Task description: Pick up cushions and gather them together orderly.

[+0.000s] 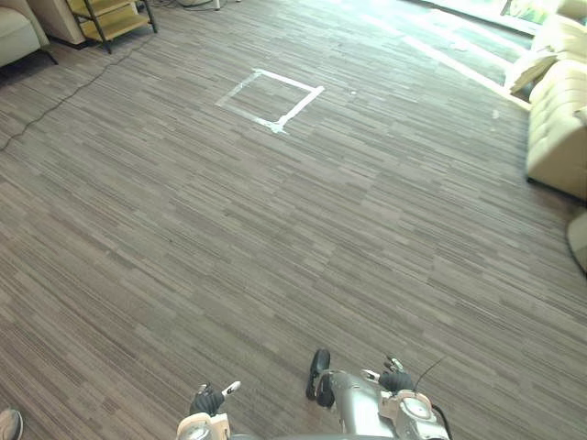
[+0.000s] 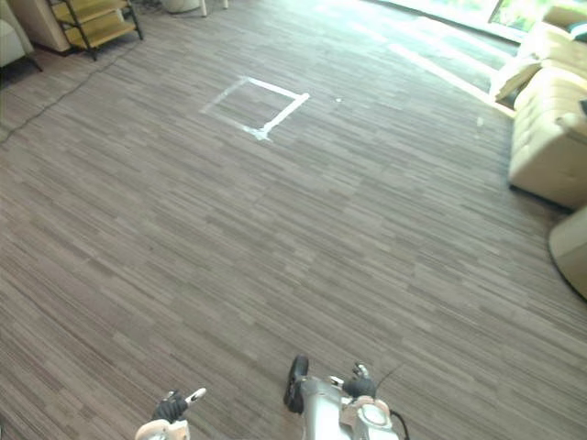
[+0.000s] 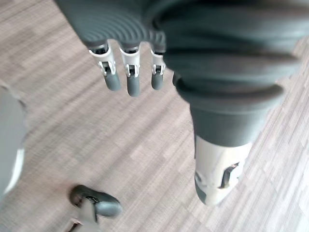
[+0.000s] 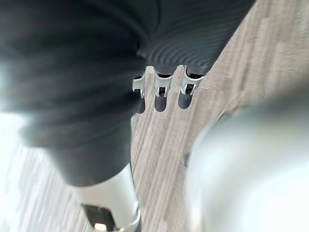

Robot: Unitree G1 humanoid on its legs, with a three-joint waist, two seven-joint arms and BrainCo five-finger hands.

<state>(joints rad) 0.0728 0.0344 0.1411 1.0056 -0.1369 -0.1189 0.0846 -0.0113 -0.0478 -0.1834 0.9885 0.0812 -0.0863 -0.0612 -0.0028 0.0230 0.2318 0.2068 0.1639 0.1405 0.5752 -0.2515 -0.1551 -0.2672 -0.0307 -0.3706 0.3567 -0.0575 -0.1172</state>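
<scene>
The pale cream soft cushion leans by the beige padded sofa, far ahead on the right — nearer the right hand than the left hand — and both hands hang straight-fingered, holding nothing.

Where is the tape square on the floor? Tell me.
The tape square lies on the floor ahead, upper middle of the left eye view, between the yellow shelf at upper left and the cream sofa at right.
</scene>
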